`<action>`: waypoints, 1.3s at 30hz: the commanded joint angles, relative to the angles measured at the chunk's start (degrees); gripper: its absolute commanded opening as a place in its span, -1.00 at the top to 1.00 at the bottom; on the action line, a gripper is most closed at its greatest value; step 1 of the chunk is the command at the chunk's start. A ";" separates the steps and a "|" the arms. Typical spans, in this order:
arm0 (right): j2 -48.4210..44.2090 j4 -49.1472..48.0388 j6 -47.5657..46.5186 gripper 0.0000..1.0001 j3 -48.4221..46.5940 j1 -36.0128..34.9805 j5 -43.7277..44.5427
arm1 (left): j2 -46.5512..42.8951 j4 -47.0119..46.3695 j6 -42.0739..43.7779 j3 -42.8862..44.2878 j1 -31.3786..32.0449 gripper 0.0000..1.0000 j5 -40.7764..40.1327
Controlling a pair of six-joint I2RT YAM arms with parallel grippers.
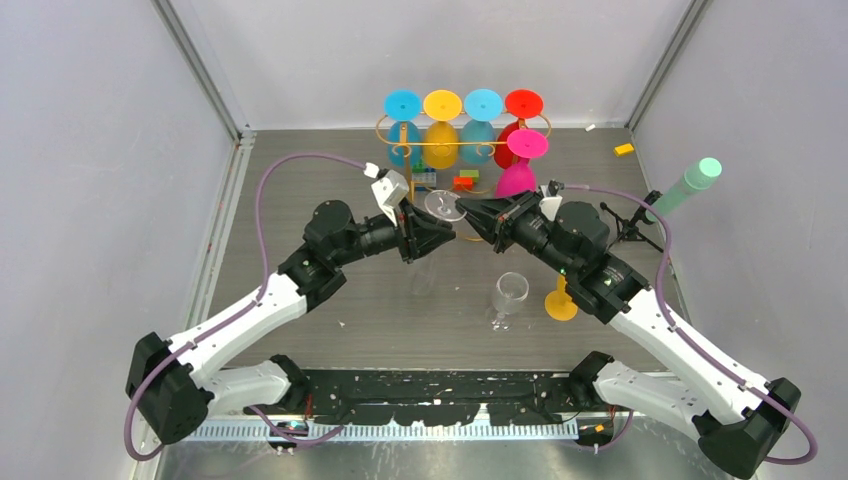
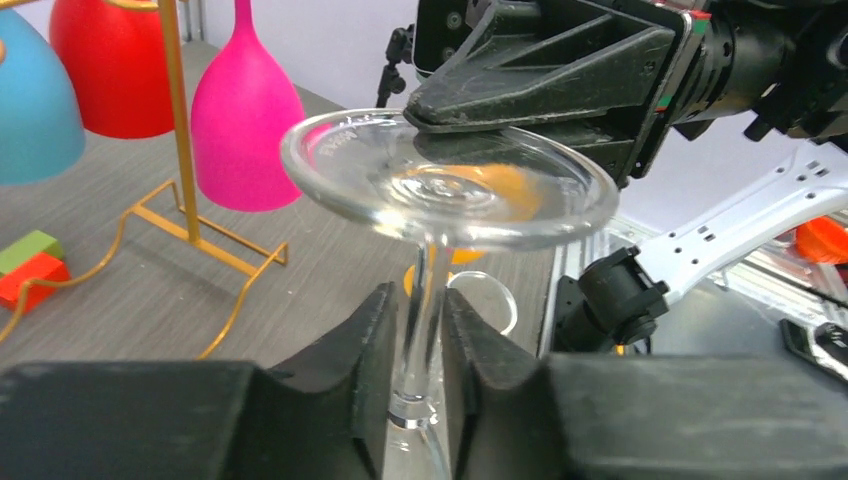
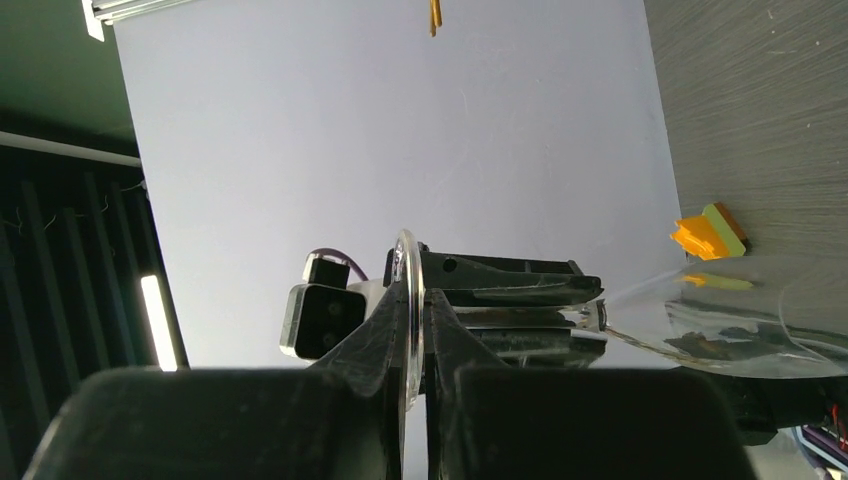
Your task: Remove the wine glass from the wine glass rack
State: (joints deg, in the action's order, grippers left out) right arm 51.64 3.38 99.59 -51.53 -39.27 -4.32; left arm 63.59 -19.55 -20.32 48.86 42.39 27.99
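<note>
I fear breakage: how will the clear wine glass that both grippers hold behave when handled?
Probably fragile: the clear wine glass has a thin stem, and the left gripper clamps it while the right gripper pinches the foot's edge, so opposing pulls could snap it. Smooth glass likely slips. It looks stiff, not bendy.

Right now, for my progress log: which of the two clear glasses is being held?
The raised clear wine glass: left gripper clamps its stem, right gripper pinches its foot. The other clear glass stands free on the table.
</note>
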 commanded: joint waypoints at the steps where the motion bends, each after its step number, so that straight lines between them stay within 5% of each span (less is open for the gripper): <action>1: -0.52 -4.96 1.48 0.99 -0.38 -0.02 -1.25 | 0.32 -2.55 0.63 2.64 -0.20 0.62 3.26; 4: -0.20 -4.96 1.48 0.99 -0.12 0.00 -1.28 | 0.07 -2.42 0.50 2.73 -0.20 1.00 3.16; 6: 0.04 -5.20 1.44 0.99 0.12 0.00 -1.24 | -0.23 -2.74 0.33 2.65 -0.20 1.00 3.04; 11: 0.09 -7.29 -1.19 -0.17 1.70 -0.02 0.18 | -1.44 -2.74 -0.41 2.23 -0.20 1.00 -0.12; 15: -2.02 -7.57 -2.51 -0.47 4.44 -0.01 2.45 | -4.35 -2.08 0.09 0.80 -0.20 1.00 -8.43; 23: -5.89 -8.21 -5.32 -0.51 9.96 -0.09 4.04 | -8.21 -5.66 -5.31 -0.14 -0.20 1.00 -31.33; 33: -3.02 -15.26 -13.39 -0.55 8.22 -2.51 -2.38 | -14.05 -6.50 -18.49 1.97 -0.20 1.00 -50.42; 36: -0.66 -17.52 -15.72 -0.56 7.26 -4.91 -2.32 | -14.75 -0.43 -27.40 3.53 -0.19 1.00 -56.95; 39: 1.19 -20.34 -17.46 -0.55 6.03 -7.27 -2.09 | -14.67 0.79 -31.01 4.22 -0.18 1.00 -57.62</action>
State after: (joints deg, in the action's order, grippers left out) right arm 50.98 -9.26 86.80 -41.95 -43.99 -5.39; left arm 49.71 -18.92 -41.98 49.74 42.26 -22.02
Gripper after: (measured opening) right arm 0.776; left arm 0.103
